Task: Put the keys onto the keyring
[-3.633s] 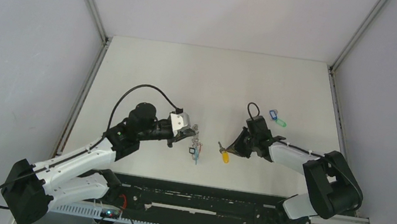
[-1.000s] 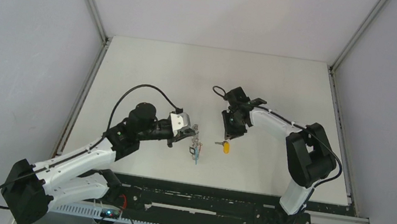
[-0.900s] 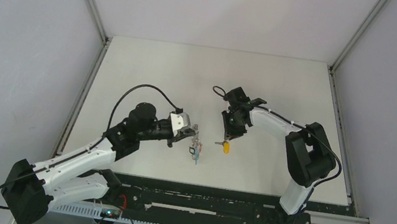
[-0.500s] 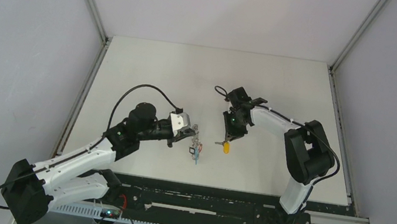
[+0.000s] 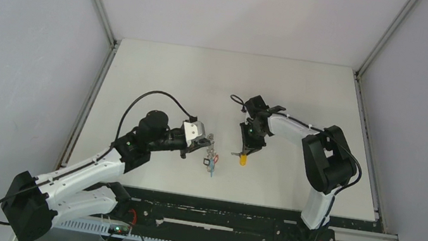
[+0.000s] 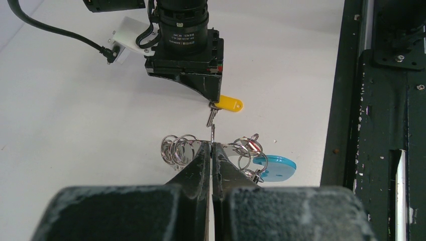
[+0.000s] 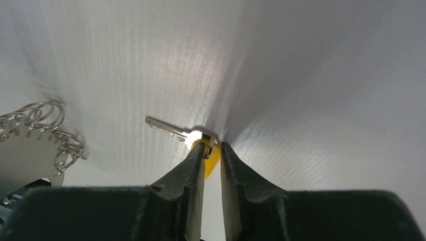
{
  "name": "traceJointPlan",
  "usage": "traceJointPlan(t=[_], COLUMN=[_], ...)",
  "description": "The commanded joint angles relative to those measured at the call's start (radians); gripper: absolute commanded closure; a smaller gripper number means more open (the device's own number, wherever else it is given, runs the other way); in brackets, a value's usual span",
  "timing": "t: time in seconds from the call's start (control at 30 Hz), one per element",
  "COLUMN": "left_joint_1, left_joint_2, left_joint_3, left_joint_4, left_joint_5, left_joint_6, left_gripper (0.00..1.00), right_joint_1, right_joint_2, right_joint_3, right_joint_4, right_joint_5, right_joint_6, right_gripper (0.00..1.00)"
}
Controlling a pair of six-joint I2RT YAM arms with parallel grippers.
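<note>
The keyring (image 5: 212,159), a metal plate with several silver rings, a cyan piece (image 6: 275,168) and a red tag (image 6: 252,146), hangs above the table's middle. My left gripper (image 6: 211,146) is shut on its edge; it also shows in the top view (image 5: 201,135). The yellow-orange key (image 5: 243,159) lies just right of the ring, its silver blade (image 7: 166,127) pointing at the ring. My right gripper (image 7: 212,146) stands tip-down on it (image 5: 248,148), jaws closed narrowly on the yellow tag (image 7: 213,159) at its ring end. The blue and green keys are hidden.
The right forearm (image 5: 290,129) stretches across the table's right middle. The black base rail (image 5: 223,214) runs along the near edge, seen also in the left wrist view (image 6: 387,100). Grey walls enclose the table on three sides.
The right arm swung from the right side to the far side of the yellow key and now stands tip-down on it. In the last second it lowered slightly. The left gripper and keyring stayed still.
</note>
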Motion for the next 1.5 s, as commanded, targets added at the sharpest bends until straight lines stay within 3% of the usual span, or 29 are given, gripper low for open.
traceJointPlan(t=[0.0, 0.6, 0.87, 1.23, 1.47], left_joint_1=[0.008, 0.008, 0.008, 0.007, 0.008], left_joint_2=[-0.014, -0.013, -0.015, -0.012, -0.013], left_joint_3=[0.018, 0.019, 0.018, 0.019, 0.019], left_joint_4=[0.059, 0.059, 0.057, 0.055, 0.053], left_joint_5=[0.002, 0.003, 0.003, 0.005, 0.005], left_joint_6=[-0.012, -0.012, -0.011, -0.011, -0.011], left_gripper=[1.00, 1.00, 1.00, 1.00, 1.00], right_joint_1=[-0.005, -0.015, -0.015, -0.011, -0.010], right_joint_2=[0.001, 0.016, 0.025, 0.015, 0.029], right_joint_3=[0.036, 0.067, 0.070, 0.071, 0.070], right_joint_4=[0.006, 0.019, 0.007, -0.019, -0.017], right_joint_5=[-0.010, -0.042, -0.037, -0.047, -0.055], right_joint_6=[-0.006, 0.007, 0.000, -0.007, -0.010], right_gripper=[0.84, 0.87, 0.98, 0.89, 0.88])
